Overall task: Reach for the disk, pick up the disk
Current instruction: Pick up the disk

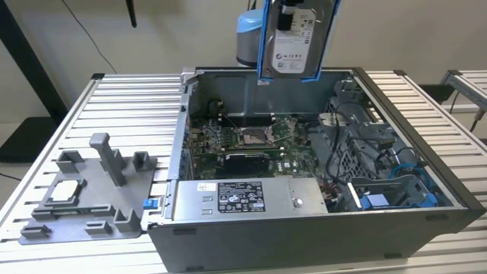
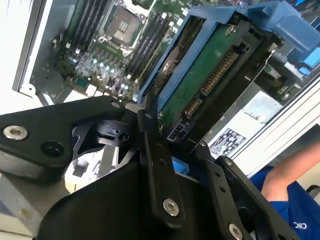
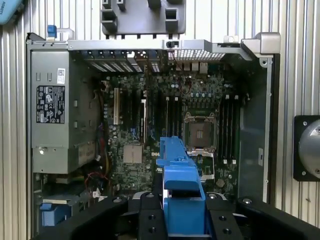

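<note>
Gripper (image 3: pixel 184 220) clamps disk (image 1: pixel 297 40) (clear above case (image 1: pixel 411 228)).

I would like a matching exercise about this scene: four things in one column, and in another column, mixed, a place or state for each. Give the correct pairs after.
Things:
1. the disk
2. the gripper
3. the grey metal box with a sticker
4. the grey plastic fixture

Places or states:
A. lies on the slatted table, beside the open computer case
B. held up in the air above the case
C. sits inside the case, along its near wall in the exterior view
D. shut on the blue-framed drive

Pairs: 1-B, 2-D, 3-C, 4-A
</note>
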`<state>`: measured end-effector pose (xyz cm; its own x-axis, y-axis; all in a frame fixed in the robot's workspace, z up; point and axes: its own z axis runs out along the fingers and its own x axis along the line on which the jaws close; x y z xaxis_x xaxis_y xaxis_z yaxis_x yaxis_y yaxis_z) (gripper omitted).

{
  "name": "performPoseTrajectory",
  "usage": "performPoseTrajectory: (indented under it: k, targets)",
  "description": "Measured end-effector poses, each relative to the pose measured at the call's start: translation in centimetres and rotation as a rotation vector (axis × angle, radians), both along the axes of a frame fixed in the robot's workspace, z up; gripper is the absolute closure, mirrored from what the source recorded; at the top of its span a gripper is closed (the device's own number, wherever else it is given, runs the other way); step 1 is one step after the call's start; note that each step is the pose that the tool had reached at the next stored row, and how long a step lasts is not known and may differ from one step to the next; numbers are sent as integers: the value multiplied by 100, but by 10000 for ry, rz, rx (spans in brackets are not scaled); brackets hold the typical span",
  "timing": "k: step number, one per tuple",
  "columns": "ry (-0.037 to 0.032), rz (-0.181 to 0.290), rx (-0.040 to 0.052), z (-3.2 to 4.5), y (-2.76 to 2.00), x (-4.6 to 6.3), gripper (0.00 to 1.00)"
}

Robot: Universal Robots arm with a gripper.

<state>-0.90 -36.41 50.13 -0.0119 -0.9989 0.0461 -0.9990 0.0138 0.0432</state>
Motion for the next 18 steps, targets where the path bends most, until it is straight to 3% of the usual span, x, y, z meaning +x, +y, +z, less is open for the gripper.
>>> performPoseTrajectory:
  k: [12, 18]
  targets:
    - [1, -1, -1, 5, 0, 545, 100]
    - [19, -1, -2, 108, -16, 807, 100]
